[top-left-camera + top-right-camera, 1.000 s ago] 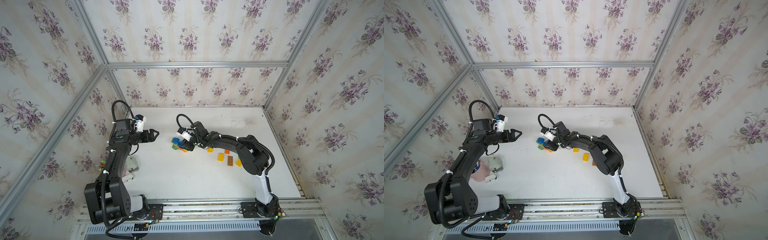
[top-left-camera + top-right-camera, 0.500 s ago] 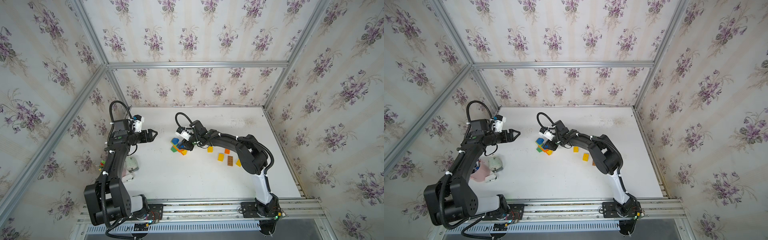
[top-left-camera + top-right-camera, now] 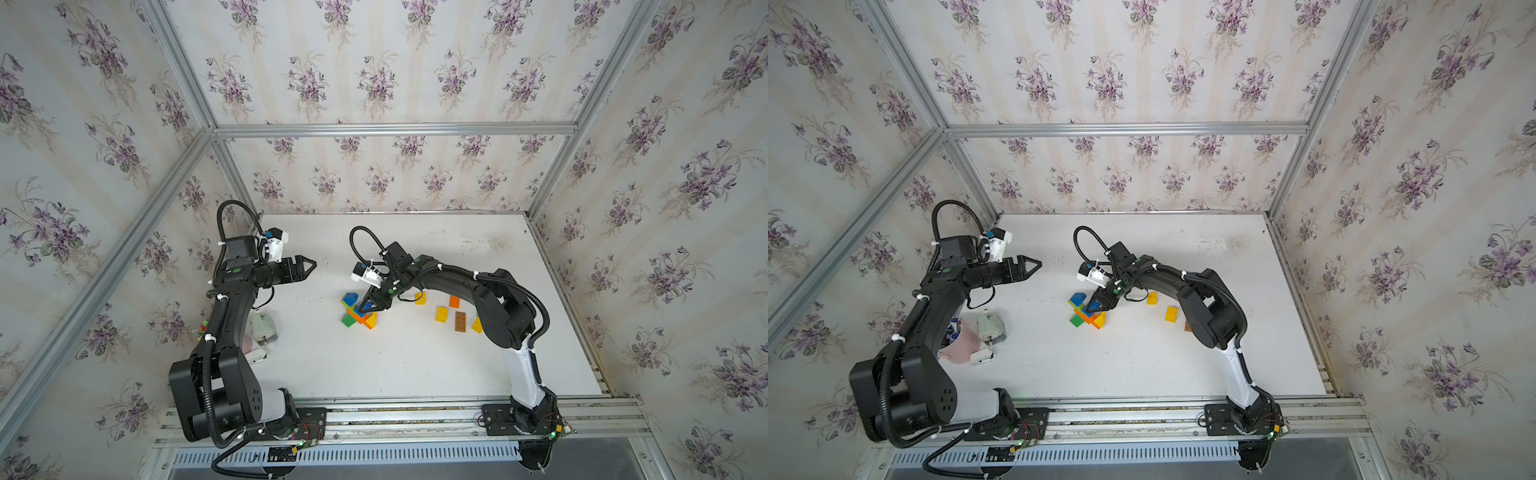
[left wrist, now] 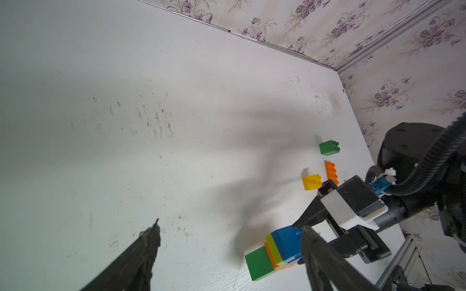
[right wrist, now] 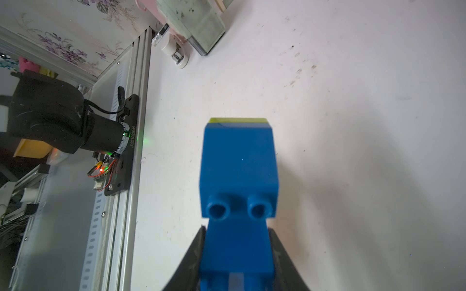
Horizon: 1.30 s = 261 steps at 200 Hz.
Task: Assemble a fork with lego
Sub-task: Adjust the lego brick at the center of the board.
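Note:
A lego cluster (image 3: 358, 316) of green, orange, lime, blue and yellow bricks lies mid-table in both top views, also (image 3: 1088, 315). My right gripper (image 3: 366, 306) is shut on a blue brick (image 5: 238, 252) at the cluster's edge. That brick sits against the studded face of another blue brick (image 5: 238, 163), which backs onto a lime one. The left wrist view shows the stack on its side, green (image 4: 259, 263) to blue (image 4: 286, 243). My left gripper (image 3: 311, 264) hangs open and empty to the cluster's left, with a wide gap in the left wrist view (image 4: 230, 224).
A second blue brick (image 3: 350, 298) is part of the cluster. Loose yellow (image 3: 441, 314), orange (image 3: 454, 301) and brown (image 3: 460, 321) bricks lie under the right arm. A green brick (image 4: 329, 147) lies farther back. A pink cup (image 3: 959, 338) and a pale green box (image 3: 990, 327) stand near the left arm.
My right gripper has shifted slightly nearer over the cluster, and its jaws have narrowed onto the blue brick. The left arm has barely moved.

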{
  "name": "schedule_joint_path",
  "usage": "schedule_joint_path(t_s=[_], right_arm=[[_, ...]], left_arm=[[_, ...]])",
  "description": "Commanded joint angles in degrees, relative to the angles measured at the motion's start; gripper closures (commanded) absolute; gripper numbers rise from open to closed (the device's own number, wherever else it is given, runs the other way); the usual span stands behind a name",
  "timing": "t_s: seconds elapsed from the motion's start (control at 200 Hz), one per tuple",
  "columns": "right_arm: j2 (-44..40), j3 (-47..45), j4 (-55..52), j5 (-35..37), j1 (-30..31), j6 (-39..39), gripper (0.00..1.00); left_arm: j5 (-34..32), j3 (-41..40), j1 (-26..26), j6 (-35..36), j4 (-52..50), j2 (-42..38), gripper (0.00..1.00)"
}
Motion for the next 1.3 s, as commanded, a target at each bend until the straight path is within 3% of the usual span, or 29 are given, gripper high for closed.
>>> schedule_joint_path(t_s=[0.0,0.325,0.635,1.059,1.299], right_arm=[[1.2,0.8,-3.2,-5.1,0.0,-2.4,0.65],[7.2,6.8,-9.1,-8.2,0.2,-3.8,0.61],[12.9,13.8,-12.9,-6.3,0.1,-3.4,0.43],[11.4,13.4,-9.0,5.3,-1.9,1.9,0.29],[2.4,3.3,1.0,14.1,-2.3,6.5,0.23]], left_arm=[[3.4,0.2,0.0,-0.9,-0.9,0.3,0.11],[8.5,1.0,0.0,2.2,-4.5,3.2,0.11],[11.8,2.2,0.0,3.7,-7.2,6.6,0.07],[11.7,-0.1,-0.3,2.2,-4.6,6.2,0.01],[5.5,-1.7,-4.7,0.5,-1.2,1.3,0.00]])
